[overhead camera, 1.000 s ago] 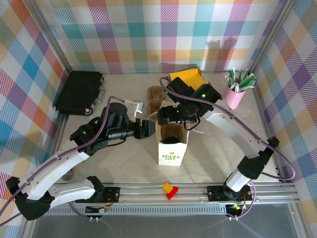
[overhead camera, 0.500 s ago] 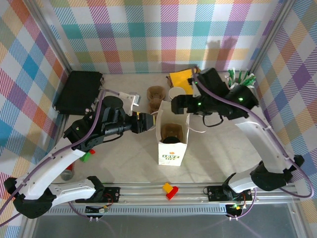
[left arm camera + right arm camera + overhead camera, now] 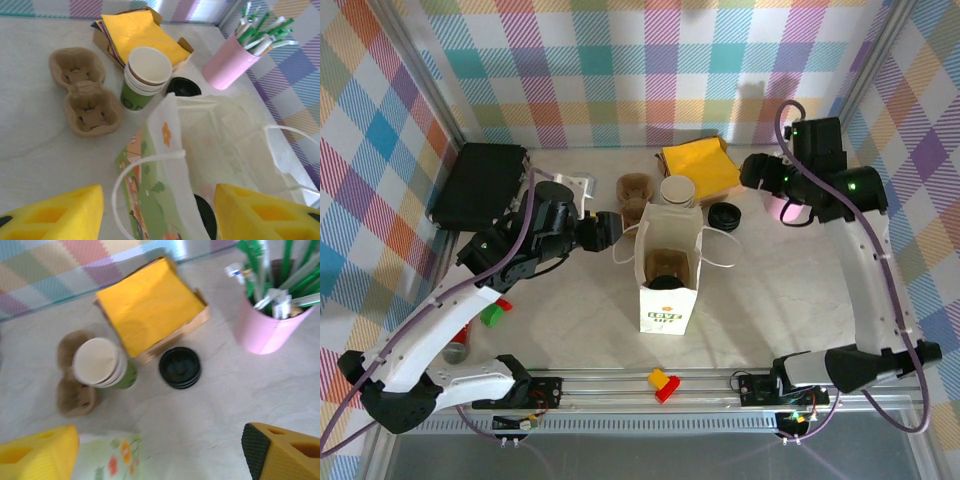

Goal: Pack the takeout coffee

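Coffee: the coffee (image 3: pixel 665 283) sits down inside the bag (image 3: pixel 665 318), black lid up (the bag walls hide its green side). It is just ahead of the left gripper and well apart from the right one.
Bag: upright and open at the top. One top edge and a handle loop stand between the left fingers (image 3: pixel 55 215) in the left wrist view.
Left gripper: the left gripper (image 3: pixel 603 228) is at the bag's rim with its jaws part open. It holds nothing (the paper between the fingers is not pinched).
Right gripper: the right gripper (image 3: pixel 752 172) is raised above the far side of the table. Its jaws are wide and empty, with a yellow finger at each lower corner of the right wrist view.
Ahead of left gripper: the carrier (image 3: pixel 82 92) is ahead to the left and the cup stack (image 3: pixel 145 77) is straight ahead. The napkins (image 3: pixel 140 32) lie beyond the stack.
Under right gripper: the lids (image 3: pixel 180 367) lie between its fingers, a little ahead. The straw cup (image 3: pixel 262 330) is ahead to the right.
Touching: the cup stack stands against the napkin tray in the right wrist view (the picture is somewhat blurred).
Behind left gripper: the case (image 3: pixel 478 185) lies flat, well apart.
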